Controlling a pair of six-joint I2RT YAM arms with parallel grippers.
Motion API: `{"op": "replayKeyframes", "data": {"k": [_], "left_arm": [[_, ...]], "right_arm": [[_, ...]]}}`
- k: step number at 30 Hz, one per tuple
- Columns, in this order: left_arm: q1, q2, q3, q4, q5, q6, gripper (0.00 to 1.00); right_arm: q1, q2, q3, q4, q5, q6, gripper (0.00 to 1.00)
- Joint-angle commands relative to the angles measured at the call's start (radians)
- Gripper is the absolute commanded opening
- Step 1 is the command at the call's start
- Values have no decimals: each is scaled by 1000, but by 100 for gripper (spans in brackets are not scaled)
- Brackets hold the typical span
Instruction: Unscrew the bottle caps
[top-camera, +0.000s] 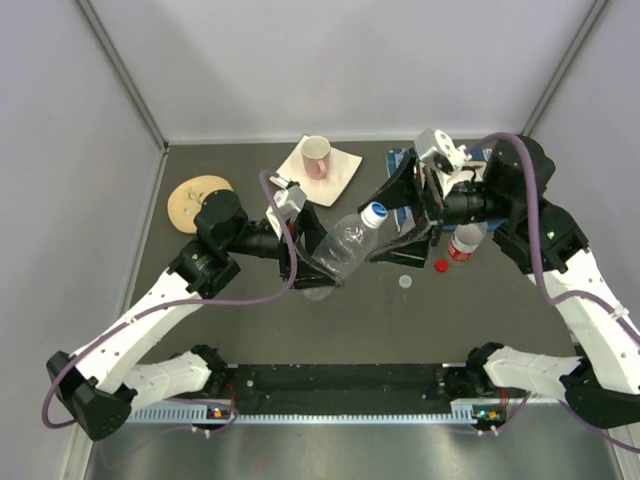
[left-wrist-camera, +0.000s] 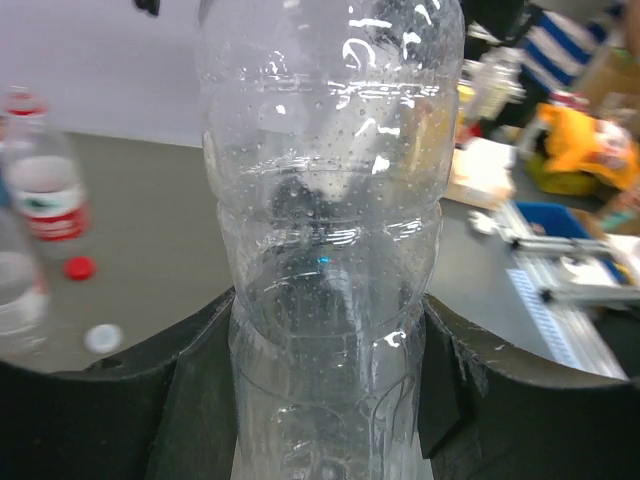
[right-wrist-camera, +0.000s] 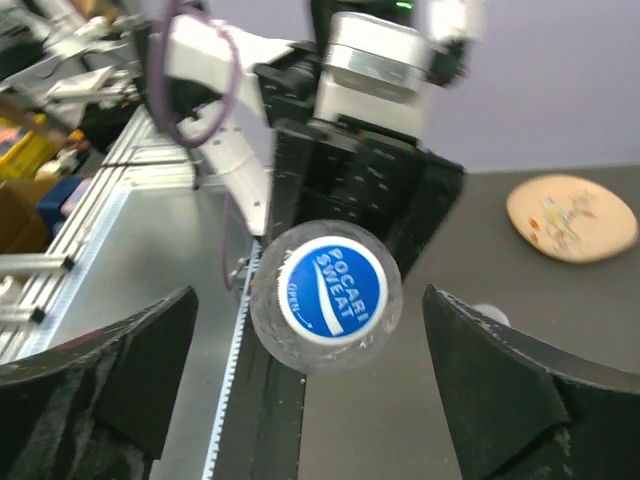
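Blue cap (right-wrist-camera: 331, 291), centred within wide-spread right gripper (right-wrist-camera: 308, 300), untouched

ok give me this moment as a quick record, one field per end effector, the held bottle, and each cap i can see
left end effector: shut on the clear bottle, gripping its body, bottle tilted above the table
right end effector: open, one finger on each side of the blue cap, touching neither side
blue cap: on the clear bottle's neck
red cap: loose on the table
white cap: loose on the table
red-label bottle: standing beside the red cap
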Motion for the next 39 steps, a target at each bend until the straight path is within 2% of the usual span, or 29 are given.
{"op": "replayKeyframes", "data": {"k": [1, 3, 6, 9, 10, 13, 14, 18, 22, 25, 30, 38, 39], "left_arm": [[3, -42, 42, -221, -316, 283, 50], [-3, -41, 36, -231, -375, 303, 50], [-23, -42, 28, -246, -550, 348, 52], [-78, -47, 25, -251, -773, 394, 52], [-95, -45, 27, -249, -912, 416, 52], [-178, -32, 28, -240, -1122, 456, 51], [-222, -25, 28, -234, -1262, 464, 51], [-305, 17, 36, -208, -1520, 503, 50], [-373, 30, 13, -148, -1693, 553, 50], [-413, 33, -7, -91, -1785, 587, 50], [-445, 34, -27, -56, -1822, 615, 50], [-458, 36, -38, -53, -1826, 622, 50], [-456, 36, -38, -51, -1826, 624, 50]], "right_arm": [[-2, -9, 70, -30, 250, 76, 99], [-2, -15, 93, -25, 332, 93, 99], [-2, -15, 118, -15, 452, 160, 99], [-3, -4, 130, 15, 579, 268, 99], [1, -6, 124, 42, 609, 299, 99], [4, -6, 90, 68, 742, 418, 99], [18, -3, 84, 68, 815, 434, 99], [41, 11, 46, 49, 966, 500, 99], [75, 45, 42, 19, 1064, 519, 99], [87, 68, 44, 15, 1101, 531, 99], [90, 111, 52, 9, 1103, 553, 98], [101, 137, 50, 27, 1095, 547, 77], [102, 137, 49, 30, 1095, 547, 72]]}}
